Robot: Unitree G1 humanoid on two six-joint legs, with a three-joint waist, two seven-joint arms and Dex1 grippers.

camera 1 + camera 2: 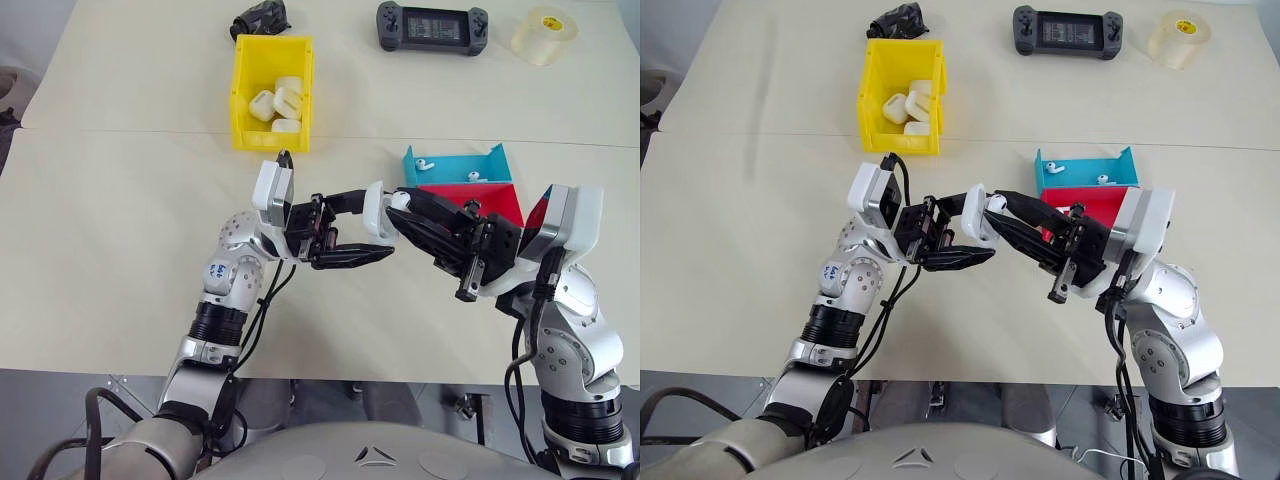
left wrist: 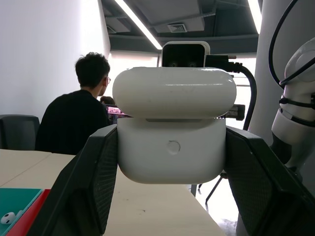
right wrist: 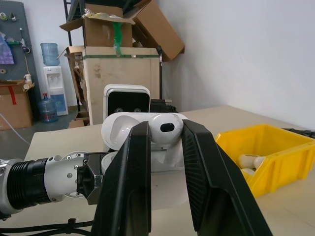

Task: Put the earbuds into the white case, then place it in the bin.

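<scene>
Left tool (image 1: 352, 225) clamped on open white case (image 2: 172, 123); right tool (image 3: 165, 147) pinching earbud (image 3: 166, 128) just at its sockets.

The white case (image 2: 173, 129) is plain glossy white with no pattern, as is the earbud (image 3: 165, 128); both grippers, left (image 1: 362, 226) and right (image 3: 165, 147), have black fingers on white and silver bodies. The bin (image 1: 241, 100) is bright yellow and contains cream-white cases; the two trays are teal (image 1: 443, 168) and red (image 1: 492, 197), and the teal tray contains white earbuds. The table (image 1: 120, 200) is uniform pale beige, the game console (image 1: 432, 27) is black with a dark screen, and the tape roll (image 1: 544, 36) is translucent pale yellow.
</scene>
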